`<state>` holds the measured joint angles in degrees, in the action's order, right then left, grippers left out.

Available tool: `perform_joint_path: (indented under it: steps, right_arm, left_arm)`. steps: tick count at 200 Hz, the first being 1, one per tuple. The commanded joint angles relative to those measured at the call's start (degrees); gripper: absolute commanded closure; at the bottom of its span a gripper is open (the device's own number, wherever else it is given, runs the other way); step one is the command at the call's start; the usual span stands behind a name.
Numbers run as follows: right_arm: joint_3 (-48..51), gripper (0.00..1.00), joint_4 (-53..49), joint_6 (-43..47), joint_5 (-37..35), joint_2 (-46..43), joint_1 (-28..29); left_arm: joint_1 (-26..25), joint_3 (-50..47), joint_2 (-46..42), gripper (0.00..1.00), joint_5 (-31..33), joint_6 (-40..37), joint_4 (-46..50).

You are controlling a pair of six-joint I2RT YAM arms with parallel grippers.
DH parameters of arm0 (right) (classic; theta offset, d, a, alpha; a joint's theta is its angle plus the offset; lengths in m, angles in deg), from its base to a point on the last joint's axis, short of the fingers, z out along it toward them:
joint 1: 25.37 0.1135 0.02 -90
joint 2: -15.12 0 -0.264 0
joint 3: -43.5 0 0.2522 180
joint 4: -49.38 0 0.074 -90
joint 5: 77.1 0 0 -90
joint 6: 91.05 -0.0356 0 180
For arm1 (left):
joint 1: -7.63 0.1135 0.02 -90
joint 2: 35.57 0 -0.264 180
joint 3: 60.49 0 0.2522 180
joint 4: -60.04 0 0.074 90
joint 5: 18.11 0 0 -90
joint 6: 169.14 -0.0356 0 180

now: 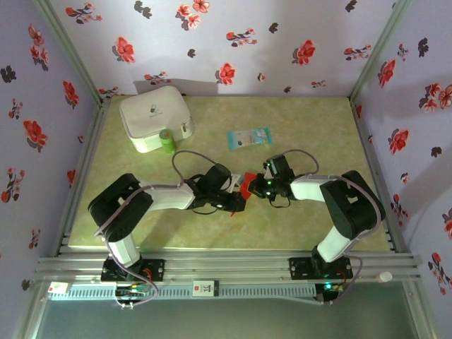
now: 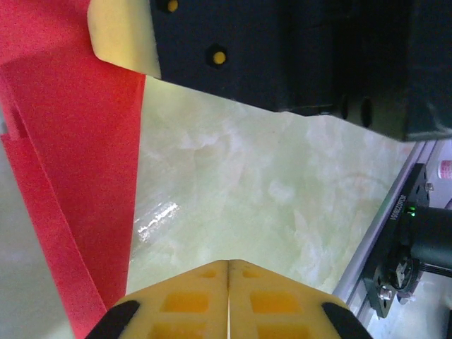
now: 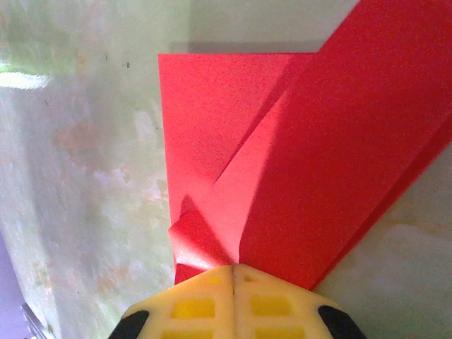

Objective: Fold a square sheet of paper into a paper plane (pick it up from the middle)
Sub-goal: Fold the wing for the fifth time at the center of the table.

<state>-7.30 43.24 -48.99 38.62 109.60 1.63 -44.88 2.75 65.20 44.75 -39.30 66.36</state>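
- From the overhead camera I'm seeing both arms reaching inward and meeting in the middle of the green marbled table [image 1: 311, 120]. The left gripper [image 1: 238, 193] and the right gripper [image 1: 253, 185] are facing each other tip to tip.
- The red paper [image 1: 245, 189] is sitting right between those tips, showing as a small folded scrap at the centre of the frame.
- A white case [image 1: 154, 116] is standing in the upper left, with a green bottle [image 1: 167, 141] just beside its lower right corner. A pale blue packet [image 1: 248, 137] is lying above the grippers, well apart from the paper.
- On the left wrist camera, the left gripper [image 2: 228, 286] is showing at the bottom edge with its yellow tips pressing together and nothing visible in the seam.
- The red paper [image 2: 70, 155] is running down the left side of that frame and passing beside the left tip. One pale finger of the right gripper [image 2: 120, 39] is overlapping the paper's top edge.
- On the right wrist camera, the right gripper [image 3: 233, 296] is clamping the red paper [image 3: 318, 155]. A broad flap is rising from the tips toward the upper right, and a flatter layer is lying behind it on the table.
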Motion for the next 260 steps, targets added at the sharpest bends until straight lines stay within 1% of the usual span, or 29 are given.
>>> perform_joint_path:
  steps: [1,49,180,260]
  right_arm:
    - [0.5,0.97,-5.1,1.9,-4.8,2.2,-0.5]
    - [0.4,0.97,-5.8,2.2,-5.0,2.3,-0.5]
    - [-0.2,0.97,-7.0,3.3,-5.3,3.6,-0.8]
    - [0.0,0.98,-7.6,4.1,-5.6,4.1,-1.5]
  left_arm:
    - [0.0,1.2,1.9,0.92,0.4,-0.6,1.4]
    - [0.3,0.8,2.9,0.92,2.2,-2.1,3.4]
    - [0.6,-3.7,2.0,0.92,2.4,-1.0,1.3]
    - [0.7,-10.9,-1.9,0.92,3.6,2.5,-1.7]
